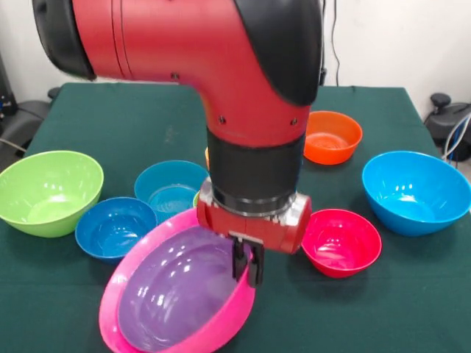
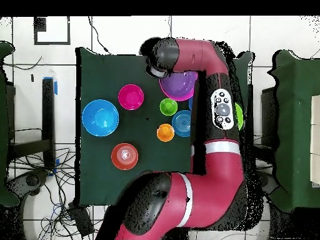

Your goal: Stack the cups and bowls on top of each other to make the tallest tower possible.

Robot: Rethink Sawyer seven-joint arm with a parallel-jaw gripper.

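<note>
Several glossy bowls lay spread over the green worktop (image 1: 96,110) in the front view. At the far left sat a big lime green bowl (image 1: 48,191), upright and alone. Just right of it stood a dark blue bowl (image 1: 115,228), with a teal bowl (image 1: 169,188) close behind it. Low in the frame, left of centre, the big pink bowl (image 1: 176,294) was tilted, its right rim raised, and a purple bowl (image 1: 175,285) nested inside it. The hand (image 1: 248,268) hung from the red and black arm (image 1: 221,66) at that raised right rim, its dark fingers close together and pinching the edge of the nested pink and purple bowls. Behind the wrist, slivers of orange and lime green peeked out; the overhead view showed them as an orange cup (image 2: 165,132) and a lime green cup (image 2: 168,107), both upright near the frame's middle. Right of the hand rested a red-pink bowl (image 1: 341,241), well apart from the pink one. Farther back sat an orange bowl (image 1: 333,137), and at the far right a large sky blue bowl (image 1: 416,191).
</note>
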